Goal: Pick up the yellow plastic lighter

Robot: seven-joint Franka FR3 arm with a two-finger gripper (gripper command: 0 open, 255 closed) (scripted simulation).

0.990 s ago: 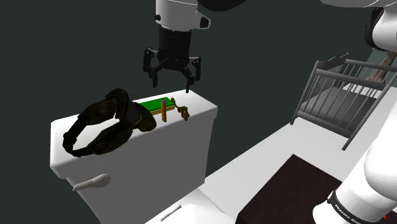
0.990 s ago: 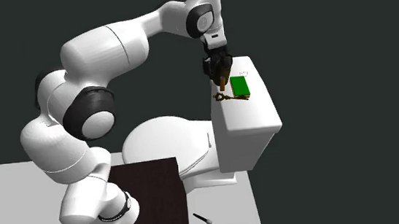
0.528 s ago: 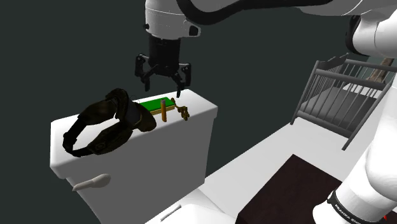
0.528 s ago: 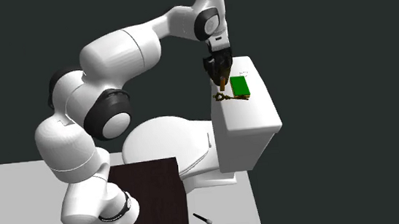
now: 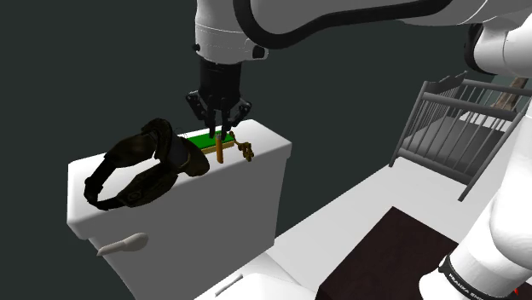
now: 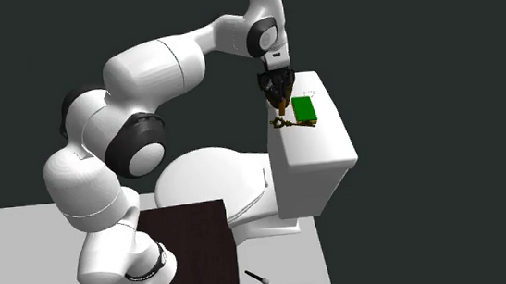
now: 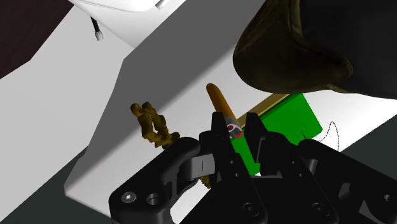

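We see the pincer (image 5: 221, 129) lowered onto the white toilet cistern lid (image 5: 266, 143), its two black fingers (image 7: 218, 137) drawn close together and clasping the capped end of the lighter (image 5: 220, 152) between them. The lighter is a slim amber-yellow stick that stands upright on the lid, its free end pointing down. Just beside it, on the shoulder view's right, we find a knobbly brass-coloured piece (image 5: 245, 150), and on the other side a flat green card (image 5: 200, 139) lies a little apart from the lighter. Dark headphones (image 5: 136, 166) rest on the lid near the card, on the shoulder view's left. In the second exterior view we see the white arm arching over the toilet bowl (image 6: 203, 182) to the cistern
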